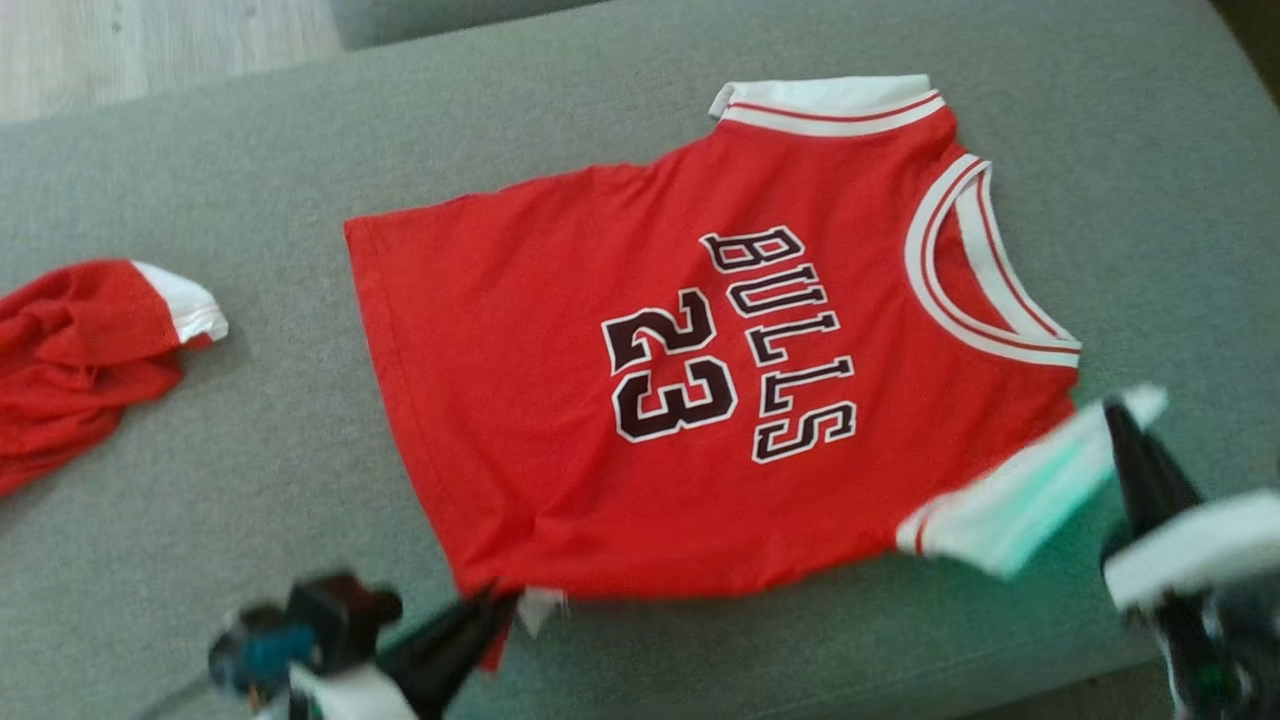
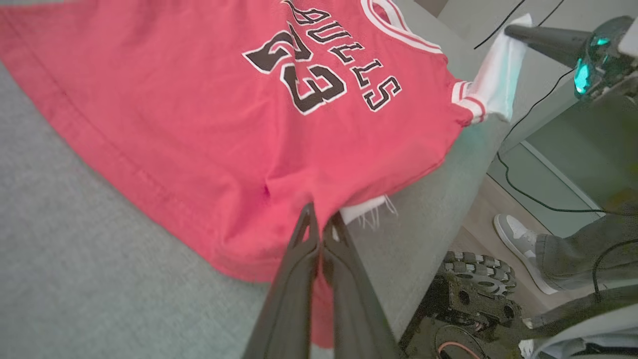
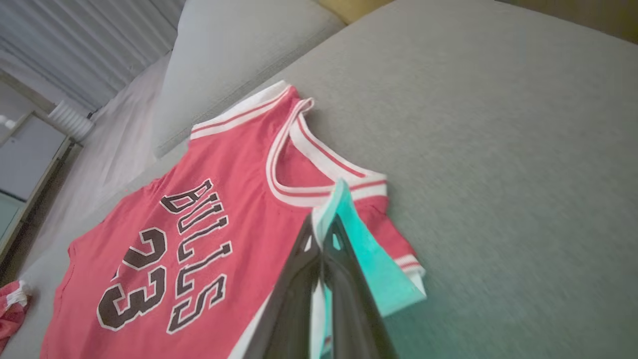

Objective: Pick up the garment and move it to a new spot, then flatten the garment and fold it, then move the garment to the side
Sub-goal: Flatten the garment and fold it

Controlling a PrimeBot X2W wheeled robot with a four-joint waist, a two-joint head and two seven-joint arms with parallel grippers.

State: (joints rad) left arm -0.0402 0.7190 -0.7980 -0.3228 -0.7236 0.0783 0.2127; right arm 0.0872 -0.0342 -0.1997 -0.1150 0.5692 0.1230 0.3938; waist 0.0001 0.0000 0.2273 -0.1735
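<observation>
The red jersey (image 1: 560, 400) is spread print-side up across the middle of the grey couch (image 1: 200, 520), with its collar toward the right edge. Its hem corner at the front edge is pinched in the closed jaws of the left gripper (image 1: 495, 605). The white sleeve trim (image 1: 1010, 505) near the front right corner is held lifted in the closed jaws of the right gripper (image 1: 1115, 415). A crumpled red garment (image 1: 80, 350) lies by the left edge, cut off by the frame. Pale wooden floor (image 1: 150, 40) is seen beyond the far edge. A person's shoe (image 2: 518, 239) and cables (image 2: 528, 197) are seen below the front edge. Both grippers are blurred in the head view.
</observation>
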